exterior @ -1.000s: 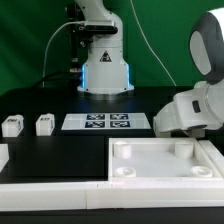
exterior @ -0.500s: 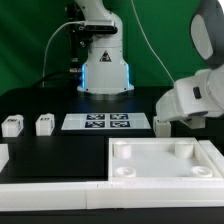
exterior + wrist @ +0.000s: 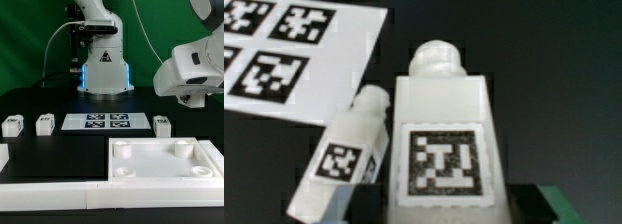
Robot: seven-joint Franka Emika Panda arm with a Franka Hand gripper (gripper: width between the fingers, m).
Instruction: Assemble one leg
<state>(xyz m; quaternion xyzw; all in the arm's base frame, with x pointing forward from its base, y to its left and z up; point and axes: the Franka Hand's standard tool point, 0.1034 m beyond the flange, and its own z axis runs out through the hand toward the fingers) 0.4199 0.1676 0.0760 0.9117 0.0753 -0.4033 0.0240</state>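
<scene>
- Exterior view: over the last second the arm (image 3: pixel 195 65) has risen from low over the bench (image 3: pixel 60 145) and now hangs high at the exterior view's right. This uncovers another leg (image 3: pixel 162 124), which lies on the bench just beside the marker board (image 3: pixel 108 122), at the end toward the exterior view's right. It is behind the far edge of the tabletop (image 3: pixel 165 172). The leg in the pincer is being carried, and fitting it into a corner socket is not yet done. The pincer (image 3: pixel 196 99) is well above that lying leg, slightly toward the exterior view's right. Two spare legs (image 3: pixel 12 125) (image 3: pixel 44 124) lie apart at the exterior view's left.
- Wrist view: the leg (image 3: pixel 441 150) shows its tag face and its end peg, and a corner of the marker board (image 3: pixel 278 50) lies beyond it. A second post (image 3: pixel 340 160) lies just beside the leg; whether they touch cannot be told. Dark fingertips (image 3: pixel 541 203) at the frame edge flank the leg, and the pincer holds it.
</scene>
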